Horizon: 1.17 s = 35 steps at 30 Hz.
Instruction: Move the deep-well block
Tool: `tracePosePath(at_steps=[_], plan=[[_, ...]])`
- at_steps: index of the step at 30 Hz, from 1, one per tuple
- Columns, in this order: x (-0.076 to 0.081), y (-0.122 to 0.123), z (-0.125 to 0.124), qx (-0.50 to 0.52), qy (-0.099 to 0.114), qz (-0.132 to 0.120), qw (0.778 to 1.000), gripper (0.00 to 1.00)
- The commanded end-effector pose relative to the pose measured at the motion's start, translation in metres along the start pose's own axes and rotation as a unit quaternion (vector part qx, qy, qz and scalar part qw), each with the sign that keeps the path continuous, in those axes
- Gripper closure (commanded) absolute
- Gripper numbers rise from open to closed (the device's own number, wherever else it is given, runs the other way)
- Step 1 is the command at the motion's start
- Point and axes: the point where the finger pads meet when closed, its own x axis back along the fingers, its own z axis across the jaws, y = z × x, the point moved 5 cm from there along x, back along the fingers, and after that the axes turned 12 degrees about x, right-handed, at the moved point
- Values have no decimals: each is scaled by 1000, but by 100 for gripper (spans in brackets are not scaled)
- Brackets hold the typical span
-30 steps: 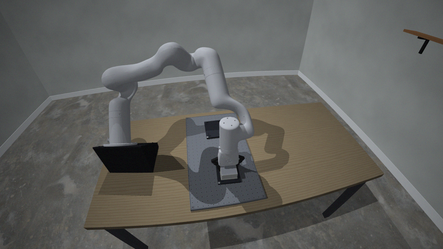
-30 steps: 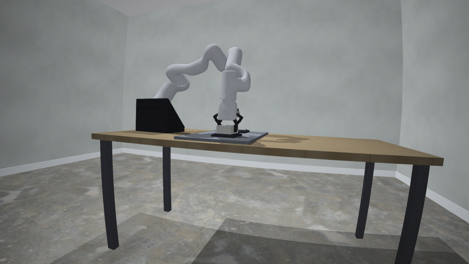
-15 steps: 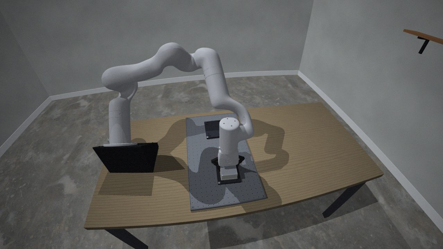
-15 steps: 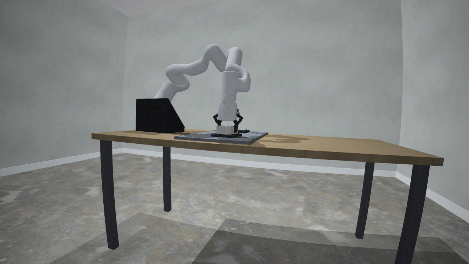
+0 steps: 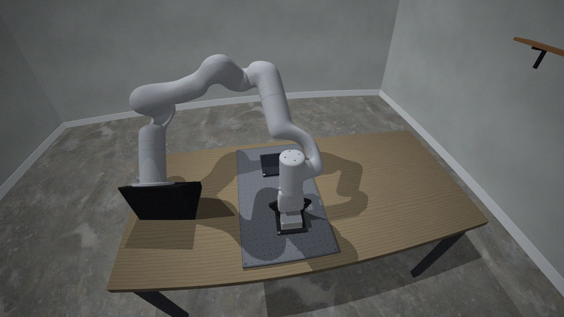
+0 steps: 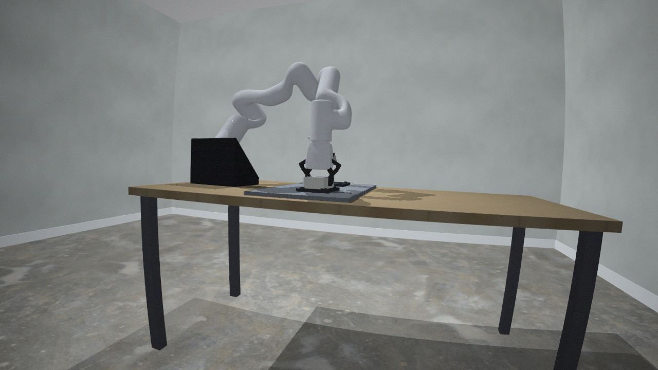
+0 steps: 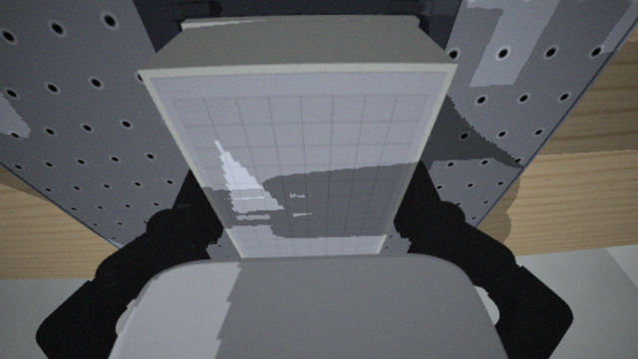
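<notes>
White gridded block (image 7: 299, 145), black pincer (image 7: 304, 219), grey dotted breadboard (image 5: 256, 236), wood-grain table (image 5: 394, 189).

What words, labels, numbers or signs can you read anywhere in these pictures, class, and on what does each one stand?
None can be read.
The deep-well block shows only a bare grid of wells, with no row or column marks.
The nests show no legible N1, N2 or A1 marks; any there are too small.
The arm, the gripper and the black base box bear no readable brand.
</notes>
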Motion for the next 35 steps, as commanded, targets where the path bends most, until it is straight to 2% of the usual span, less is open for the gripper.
tracePosePath(at_steps=[1,24,32,35], plan=[[1,0,1,0,1,0,1000,0],[1,0,1,0,1,0,1000,0],[22,0,1,0,1,0,1000,0],[22,0,1,0,1,0,1000,0]])
